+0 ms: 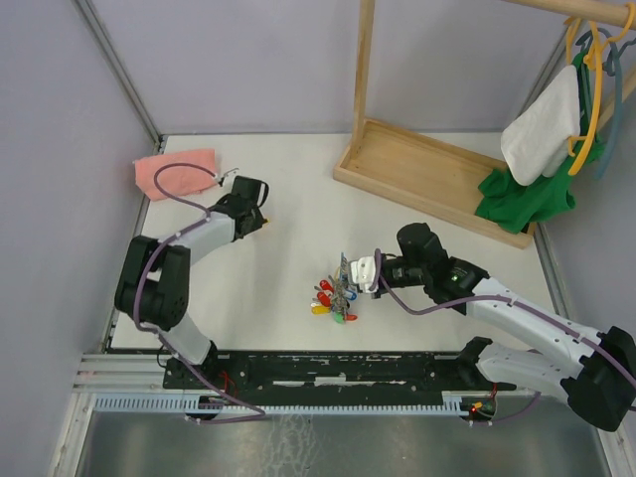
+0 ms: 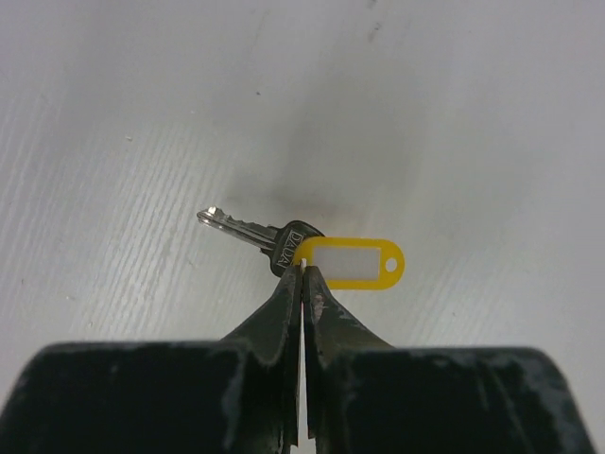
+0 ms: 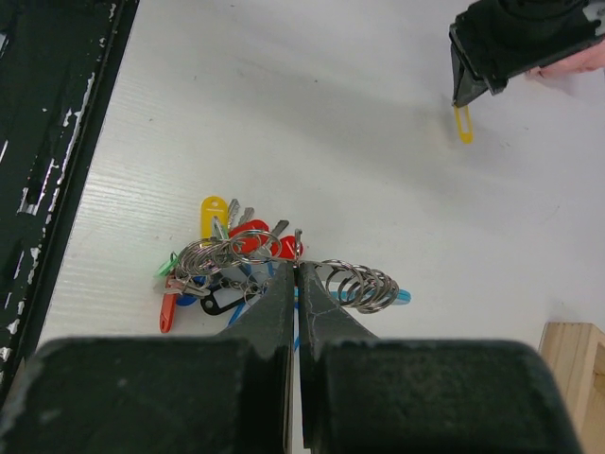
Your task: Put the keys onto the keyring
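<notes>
My left gripper (image 2: 302,271) is shut on a silver key (image 2: 238,227), pinching where its dark head meets a yellow oblong tag (image 2: 352,262). It holds the key just above the white table, at the back left (image 1: 260,221). My right gripper (image 3: 299,263) is shut on a thin metal ring of the keyring bunch (image 3: 227,253) at mid-table (image 1: 336,296). The bunch has red, yellow, orange and blue heads, a green-headed key (image 3: 168,267) at its near edge, and a chain of several loose rings (image 3: 364,287). The left gripper and its yellow tag (image 3: 462,123) also show in the right wrist view.
A pink cloth (image 1: 177,171) lies at the back left corner. A wooden rack base (image 1: 427,174) stands at the back right, with white and green cloths on hangers (image 1: 542,139) above it. A black rail (image 1: 318,368) runs along the near edge.
</notes>
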`<state>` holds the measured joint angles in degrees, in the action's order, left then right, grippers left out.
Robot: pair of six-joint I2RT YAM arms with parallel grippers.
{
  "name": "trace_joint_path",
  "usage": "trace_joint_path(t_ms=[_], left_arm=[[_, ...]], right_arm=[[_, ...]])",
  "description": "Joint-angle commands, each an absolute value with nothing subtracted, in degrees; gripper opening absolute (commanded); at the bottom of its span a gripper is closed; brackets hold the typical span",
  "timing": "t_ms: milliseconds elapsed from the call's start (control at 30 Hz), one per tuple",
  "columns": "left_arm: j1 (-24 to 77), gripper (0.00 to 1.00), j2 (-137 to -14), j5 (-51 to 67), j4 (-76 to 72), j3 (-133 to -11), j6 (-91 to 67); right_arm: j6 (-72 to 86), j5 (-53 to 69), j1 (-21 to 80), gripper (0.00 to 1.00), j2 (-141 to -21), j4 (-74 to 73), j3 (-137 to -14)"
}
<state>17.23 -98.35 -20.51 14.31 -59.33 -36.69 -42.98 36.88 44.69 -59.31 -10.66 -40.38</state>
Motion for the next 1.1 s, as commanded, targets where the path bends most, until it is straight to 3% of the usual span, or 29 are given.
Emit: trace_joint_path(t_ms=[0,200,367,700,867,1067], left_arm=[[18.1,0.03,-87.0,-13.7,-0.2,-50.5,-29.8],[18.1,0.03,-75.7,2.2,-16.3,-36.3,-24.9],[19.6,0.03,-76.5,11.5,-10.3,-37.3,-18.2],[29.7,0.03,-81.3,10.8,-3.6,-36.9,-10.0],[31.9,0.04,-86.9,6.5,3.0,-42.6,-11.2],[34.2,0.22,-88.1,3.1,7.6,-45.2,-14.0]], right_arm=[[-38.4,34.3,45.1,0.01,-57.7,-7.3,-41.8],[-31.8,28.8,45.1,0.01,-54.3,-8.3,-42.3],[-25.9,24.2,45.1,0.01,-52.0,-11.5,-41.4],[-21.5,20.0,45.2,0.01,-46.8,-12.3,-36.6],[-19.9,18.9,45.2,0.01,-43.6,-10.0,-33.9],[-20.5,17.7,45.2,0.01,-42.5,-12.3,-34.2]])
